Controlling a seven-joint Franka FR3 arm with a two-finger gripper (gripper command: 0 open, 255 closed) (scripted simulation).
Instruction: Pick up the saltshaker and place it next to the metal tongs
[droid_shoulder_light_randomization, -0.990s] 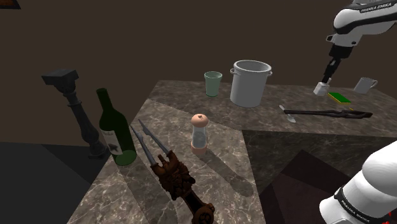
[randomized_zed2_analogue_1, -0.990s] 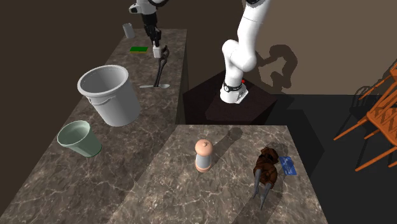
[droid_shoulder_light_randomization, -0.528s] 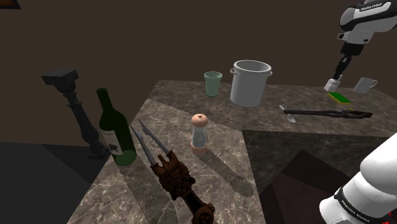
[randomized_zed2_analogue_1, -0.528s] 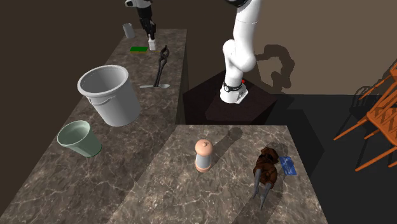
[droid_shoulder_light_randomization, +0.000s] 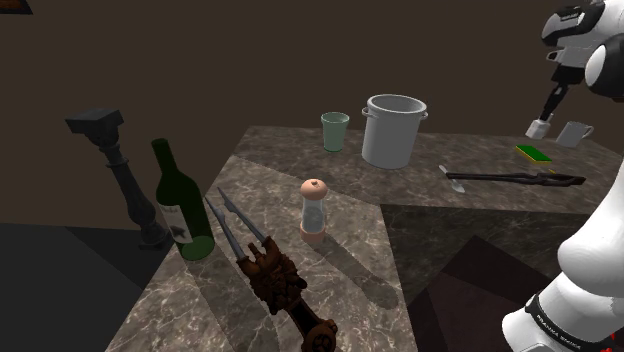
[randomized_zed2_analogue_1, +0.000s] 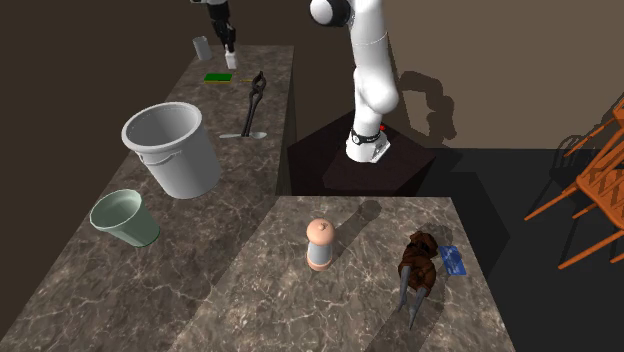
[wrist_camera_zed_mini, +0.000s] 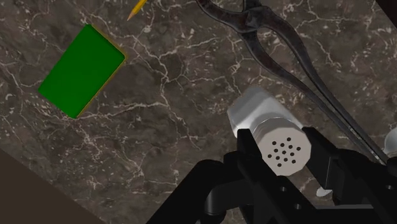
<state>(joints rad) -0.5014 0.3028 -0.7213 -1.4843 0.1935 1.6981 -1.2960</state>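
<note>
Jaws pinching white saltshaker (wrist_camera_zed_mini: 270, 132), wrist view reveals its holed cap, tongs (wrist_camera_zed_mini: 253, 28) beside

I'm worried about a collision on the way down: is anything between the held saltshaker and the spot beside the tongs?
Nothing visible does. The saltshaker, clasped in the fingers, hangs over bare countertop right beside the tongs. The green sponge lies apart, on the far side of that bare stretch.

On the counter (droid_shoulder_light_randomization: 470, 150), the sponge (droid_shoulder_light_randomization: 533, 153) lies between tongs (droid_shoulder_light_randomization: 515, 177) and mug (droid_shoulder_light_randomization: 573, 133).
</note>
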